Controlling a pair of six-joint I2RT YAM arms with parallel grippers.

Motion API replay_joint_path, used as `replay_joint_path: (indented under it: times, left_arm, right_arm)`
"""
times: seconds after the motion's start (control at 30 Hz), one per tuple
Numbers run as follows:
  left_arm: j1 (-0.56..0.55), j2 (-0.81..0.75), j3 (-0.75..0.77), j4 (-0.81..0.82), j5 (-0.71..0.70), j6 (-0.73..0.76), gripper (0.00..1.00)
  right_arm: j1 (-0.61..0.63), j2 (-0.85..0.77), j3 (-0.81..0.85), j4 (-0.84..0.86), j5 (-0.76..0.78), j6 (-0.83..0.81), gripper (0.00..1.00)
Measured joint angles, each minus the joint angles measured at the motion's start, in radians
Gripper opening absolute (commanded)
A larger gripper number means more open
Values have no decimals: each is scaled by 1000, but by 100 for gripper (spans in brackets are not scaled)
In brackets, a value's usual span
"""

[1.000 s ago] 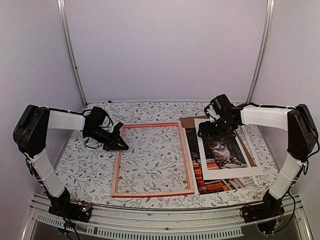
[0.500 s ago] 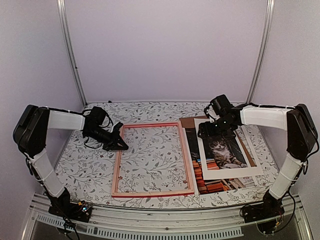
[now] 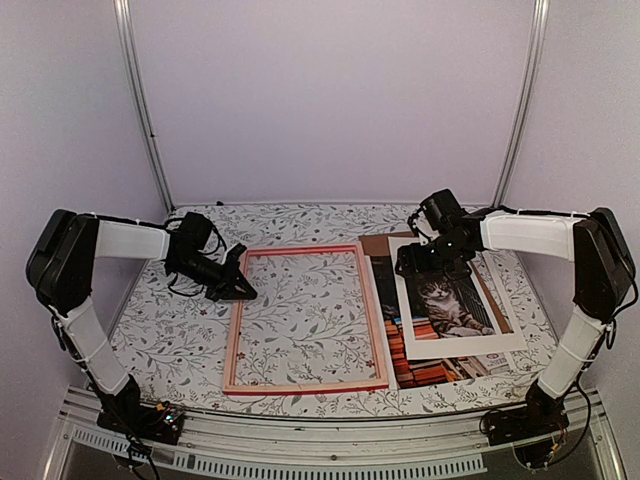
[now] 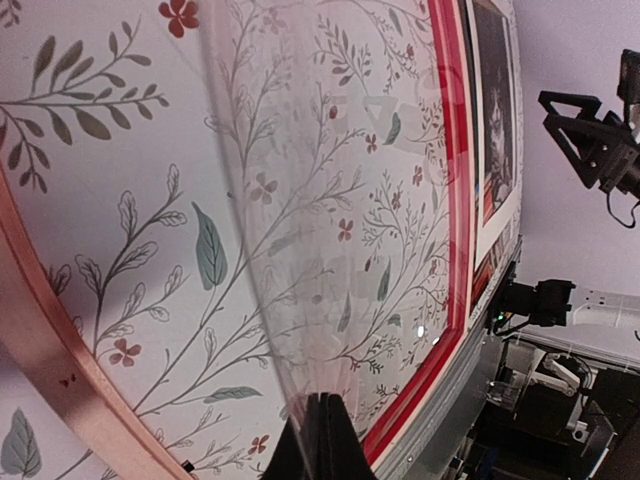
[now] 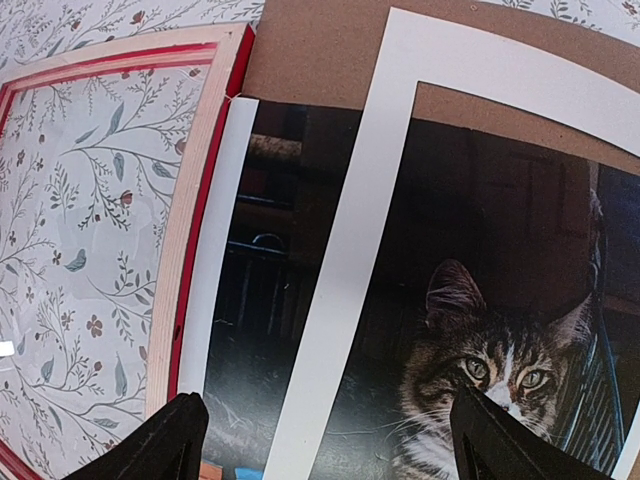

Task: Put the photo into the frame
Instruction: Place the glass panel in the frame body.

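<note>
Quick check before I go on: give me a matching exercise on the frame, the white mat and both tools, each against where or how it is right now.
Things:
1. frame
2. white mat
3. left tool
4. right tool

States:
A. open, over the mat and the cat photo
B. shut, by the frame's left rail
C. flat on the table, no picture inside
D. lying on the photo, cat showing through its window

Pairs: 1-C, 2-D, 3-B, 4-A
</note>
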Motion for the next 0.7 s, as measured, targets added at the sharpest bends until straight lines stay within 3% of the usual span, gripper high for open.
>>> replay_joint_path:
  times: [0.7]
  left_arm:
    - [0,0,12,-17,1,4,3]
  right_arm:
    - [1,8,5,-1,0,0,88]
